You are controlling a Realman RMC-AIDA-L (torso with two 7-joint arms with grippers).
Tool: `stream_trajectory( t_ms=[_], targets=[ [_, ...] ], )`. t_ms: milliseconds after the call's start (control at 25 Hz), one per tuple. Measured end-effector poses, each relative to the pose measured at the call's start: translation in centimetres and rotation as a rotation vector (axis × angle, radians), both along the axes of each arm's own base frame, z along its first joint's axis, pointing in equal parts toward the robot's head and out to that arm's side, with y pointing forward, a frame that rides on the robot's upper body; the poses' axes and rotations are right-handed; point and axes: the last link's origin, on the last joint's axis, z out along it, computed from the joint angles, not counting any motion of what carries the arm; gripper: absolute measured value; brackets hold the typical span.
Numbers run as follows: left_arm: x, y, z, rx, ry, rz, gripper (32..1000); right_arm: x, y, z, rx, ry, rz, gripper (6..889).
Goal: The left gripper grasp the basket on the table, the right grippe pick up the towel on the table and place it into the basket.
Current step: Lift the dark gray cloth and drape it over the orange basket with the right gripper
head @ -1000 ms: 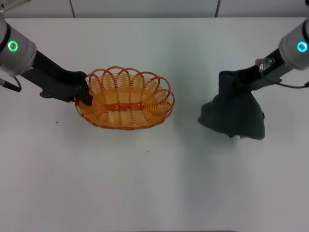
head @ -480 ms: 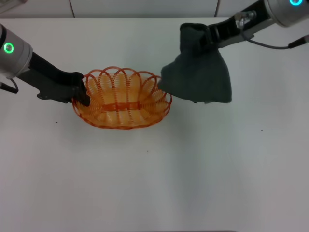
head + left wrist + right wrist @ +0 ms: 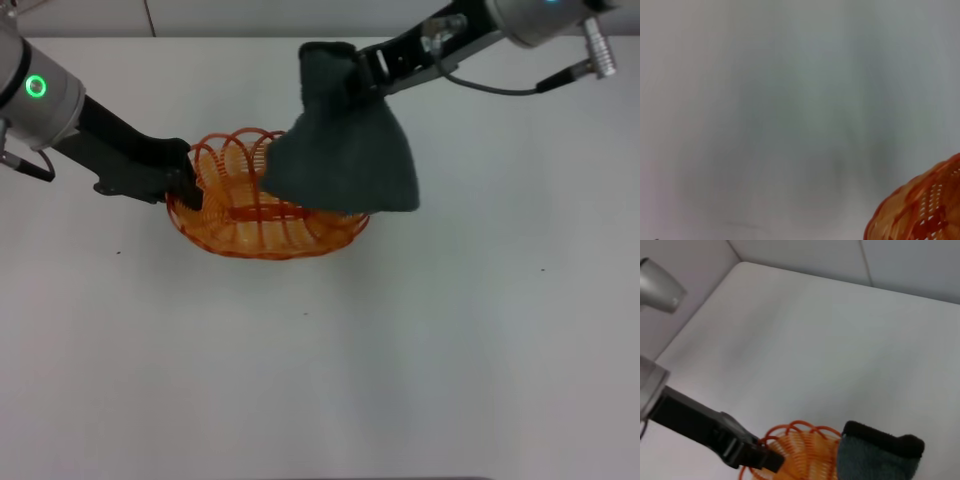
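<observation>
Both hands grip: left [image 3: 188, 190] basket [image 3: 240, 225], right [image 3: 362, 68] towel [image 3: 345, 160].

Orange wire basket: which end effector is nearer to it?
Left. The left end effector grips the oval orange wire basket at its rim; the right end effector holds the dark grey-green towel above its far side.

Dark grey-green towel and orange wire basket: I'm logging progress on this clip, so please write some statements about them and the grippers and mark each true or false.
1. The dark grey-green towel hangs from the right gripper. True.
2. The towel lies flat on the white table. False: it is lifted, hanging over the oval orange wire basket's right part.
3. The left gripper is at the basket's left rim. True.
4. The basket is upside down. False: its opening faces up.
</observation>
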Motion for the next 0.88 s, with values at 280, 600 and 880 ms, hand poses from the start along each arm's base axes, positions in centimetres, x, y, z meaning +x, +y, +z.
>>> stream_trajectory(
  t_ms=[280,600,880],
  targets=[
    [0.4,0.1,-0.2,-0.005,-0.008,-0.001,86,0.1,1.0,-3.1,-0.061,-0.021,-0.002,157],
    [1.2,0.3,-0.3,-0.007,-0.023,-0.011,86,1.3,2.1,-5.1,-0.087,-0.047,-0.025,157],
    [1.4,0.4,-0.3,-0.005,-0.024,-0.013,86,1.1,2.3,-5.3,-0.084,-0.047,-0.021,159]
  ],
)
